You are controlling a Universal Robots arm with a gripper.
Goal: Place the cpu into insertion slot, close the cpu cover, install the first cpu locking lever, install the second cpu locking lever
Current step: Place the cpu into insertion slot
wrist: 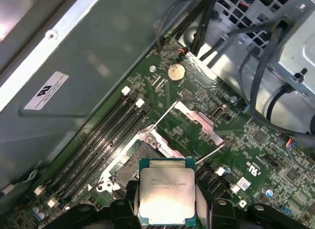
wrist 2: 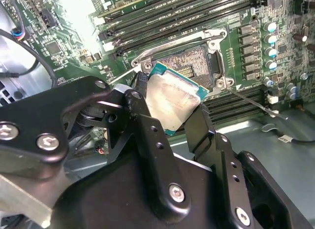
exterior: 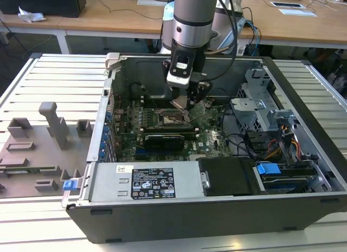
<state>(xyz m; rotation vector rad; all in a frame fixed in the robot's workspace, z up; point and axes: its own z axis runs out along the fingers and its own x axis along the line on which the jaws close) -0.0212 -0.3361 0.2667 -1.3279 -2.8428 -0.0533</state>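
The cpu [wrist 2: 172,98] is a flat square chip with a silver top and green edge. My gripper [wrist 2: 170,105] is shut on it, one black finger on each side. In the first wrist view the cpu [wrist: 167,189] hangs a little above and just beside the insertion slot [wrist: 129,162], whose dark centre lies uncovered. In the exterior view the gripper [exterior: 186,103] is inside the open computer case, just above the insertion slot [exterior: 169,118]. The silver cpu cover [wrist: 197,121] is flipped back beside the slot. Two thin wire locking levers [wrist: 162,118] stand raised.
Long black memory slots [wrist: 98,140] run beside the socket. Cables [wrist: 266,56] and a metal drive cage [exterior: 260,95] fill the case on the exterior view's right. A labelled power supply [exterior: 143,181] sits at the front. A grey fixture plate [exterior: 38,149] lies on the exterior view's left.
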